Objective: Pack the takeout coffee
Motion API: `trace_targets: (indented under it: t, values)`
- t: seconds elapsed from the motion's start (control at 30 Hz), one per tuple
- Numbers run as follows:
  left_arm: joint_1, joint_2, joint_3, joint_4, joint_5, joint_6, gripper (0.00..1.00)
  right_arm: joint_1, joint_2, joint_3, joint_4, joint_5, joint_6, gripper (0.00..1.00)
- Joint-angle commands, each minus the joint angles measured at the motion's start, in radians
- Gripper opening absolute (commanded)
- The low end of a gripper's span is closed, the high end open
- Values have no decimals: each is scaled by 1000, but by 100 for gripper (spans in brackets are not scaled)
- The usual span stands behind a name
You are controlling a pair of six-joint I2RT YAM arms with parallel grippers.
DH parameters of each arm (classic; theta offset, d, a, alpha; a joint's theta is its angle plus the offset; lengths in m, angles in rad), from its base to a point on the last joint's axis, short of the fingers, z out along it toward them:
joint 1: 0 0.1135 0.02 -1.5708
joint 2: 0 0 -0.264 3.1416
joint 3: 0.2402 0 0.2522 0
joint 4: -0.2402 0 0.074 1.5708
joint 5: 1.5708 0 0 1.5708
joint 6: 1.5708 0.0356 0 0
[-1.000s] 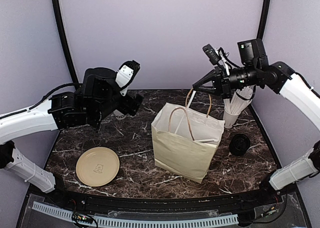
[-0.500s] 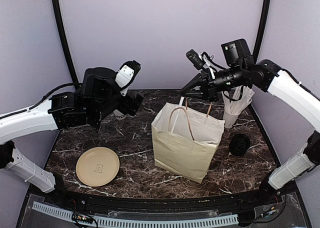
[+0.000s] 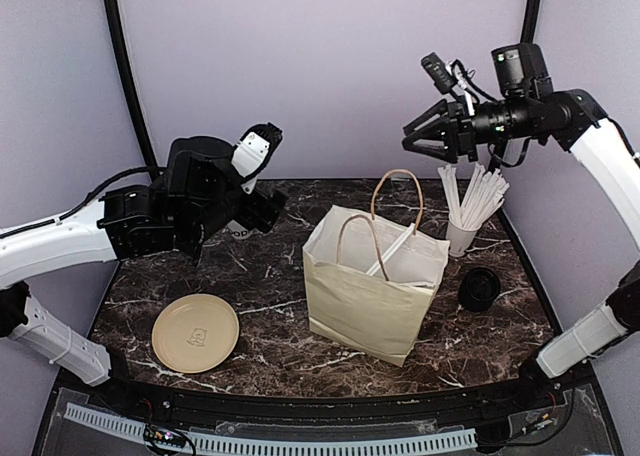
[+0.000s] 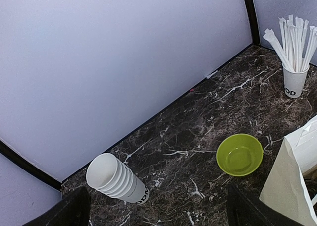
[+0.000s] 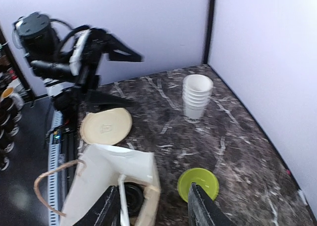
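Far as we can tell the coffee cup (image 5: 132, 197) already sits inside the paper bag (image 3: 355, 306) mid-frame, so we'd pull the right pincer (image 3: 412, 144), spread and empty at upper right, away well above the handles (image 3: 397, 171).

I work over a dark marble surface (image 3: 270, 276) veined in white; pale lilac walls (image 3: 320, 66) close it in at the far side, left and right; black posts (image 3: 125, 76) rise at the far corners; the light is soft and even; a white slotted strip (image 3: 300, 444) lines the near edge.
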Motion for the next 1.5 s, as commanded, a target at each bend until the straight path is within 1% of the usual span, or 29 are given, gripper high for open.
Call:
trace_targets:
  t: [0.0,0.17,0.27,0.37,0.53,0.77,1.13,1.3,1.47]
  values:
    - [3,-23,-40,36,-16,7,98,-247,8,25,-36,72,10,43]
    - [5,-41,-62,47,-10,2,98,-385,41,-69,29,256,14,40]
    - [6,-40,-69,54,-7,2,98,-456,122,-68,32,262,44,37]
    - [6,-32,-67,55,-4,3,98,-491,205,-55,45,252,56,37]
    - [9,-24,-59,47,2,0,98,-494,283,-37,108,268,58,35]
    - [10,-25,-53,29,-5,-4,98,-493,371,15,119,241,73,35]
    - [11,-8,-43,27,0,-7,98,-494,422,33,154,273,94,35]
    - [11,-1,-39,25,2,-9,98,-493,446,41,158,268,94,32]
    - [11,-1,-39,20,3,-12,98,-494,457,44,168,260,95,25]
